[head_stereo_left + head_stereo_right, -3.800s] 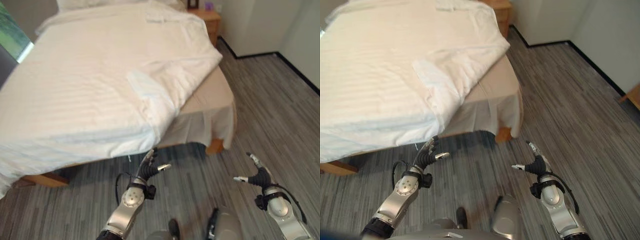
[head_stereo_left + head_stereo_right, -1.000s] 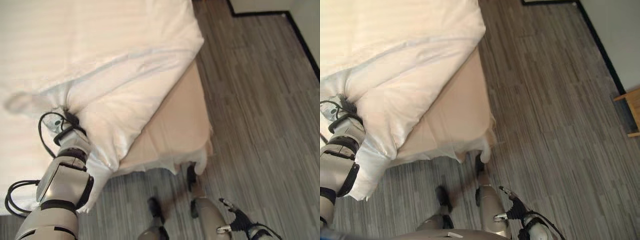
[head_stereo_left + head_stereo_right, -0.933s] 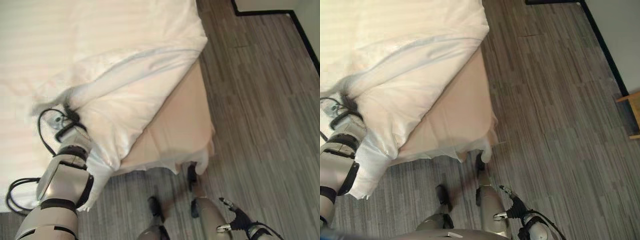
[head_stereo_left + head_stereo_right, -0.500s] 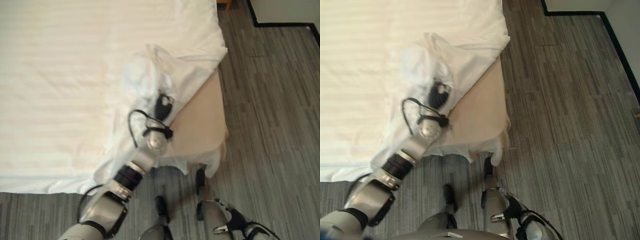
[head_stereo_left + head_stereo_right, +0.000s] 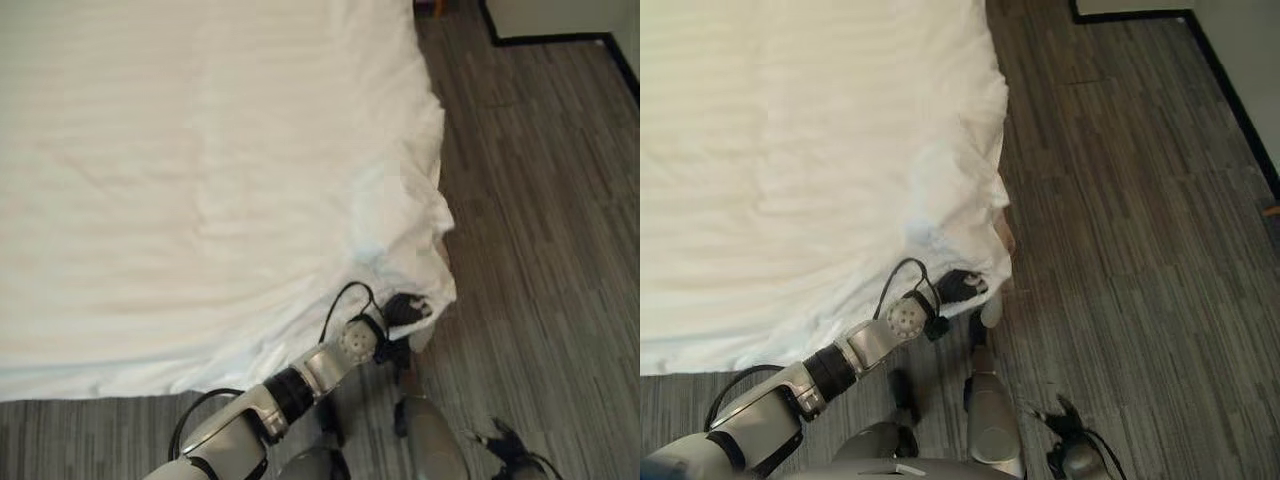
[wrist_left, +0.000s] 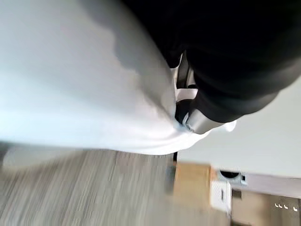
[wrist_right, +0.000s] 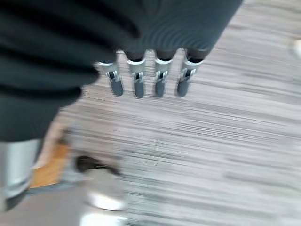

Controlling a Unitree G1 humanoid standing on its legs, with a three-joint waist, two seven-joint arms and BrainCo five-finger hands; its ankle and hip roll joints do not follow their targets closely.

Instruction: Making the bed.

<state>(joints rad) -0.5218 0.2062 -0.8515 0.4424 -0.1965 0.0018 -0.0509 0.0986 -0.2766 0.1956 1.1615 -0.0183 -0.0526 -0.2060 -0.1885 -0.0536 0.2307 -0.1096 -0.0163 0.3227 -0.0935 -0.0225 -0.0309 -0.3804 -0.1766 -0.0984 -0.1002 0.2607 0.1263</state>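
With my left hand [image 5: 403,309] I am holding the corner of the white duvet [image 5: 200,180] at the near right corner of the bed, at about the height of the mattress. In the left wrist view my fingers [image 6: 188,120] are curled into the cloth and pinch a fold of it. My right hand [image 7: 150,77] hangs low beside me over the floor, its fingers straight and holding nothing.

I judge that the step in hand is spreading the duvet: the corner now lies over the bed's corner. Farther from me the duvet covers the bed quite flat, with only soft creases, but near my hand it is bunched and wrinkled along the right edge [image 5: 425,200].

Next, I think, the corner should be pulled taut, laid down neatly, and then released, so the wrinkles go out.
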